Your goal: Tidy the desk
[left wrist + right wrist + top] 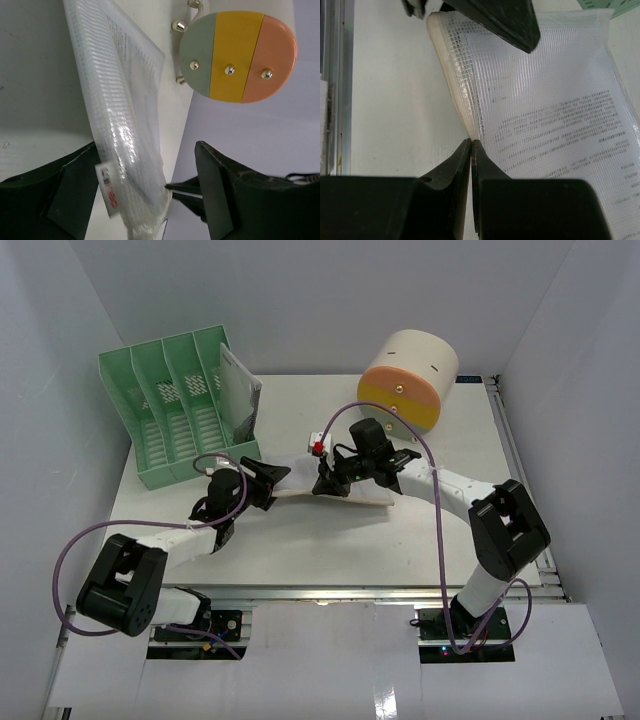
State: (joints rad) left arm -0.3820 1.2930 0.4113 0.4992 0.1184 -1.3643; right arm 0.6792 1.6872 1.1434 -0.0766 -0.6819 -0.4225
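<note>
Partway: one booklet (240,398) is sitting in the rack (165,415), pouch (545,100) is held up unfiled over the middle of the desk (330,550), right gripper (471,142) is pinching its edge, left gripper (147,150) is straddling its end, jaws apart.

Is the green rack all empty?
No, the green rack holds a booklet in its rightmost slot.

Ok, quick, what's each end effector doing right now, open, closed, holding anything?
Left end effector: open, straddling one end of the translucent white mesh document pouch.
Right end effector: closed, pinching that pouch's edge.
</note>
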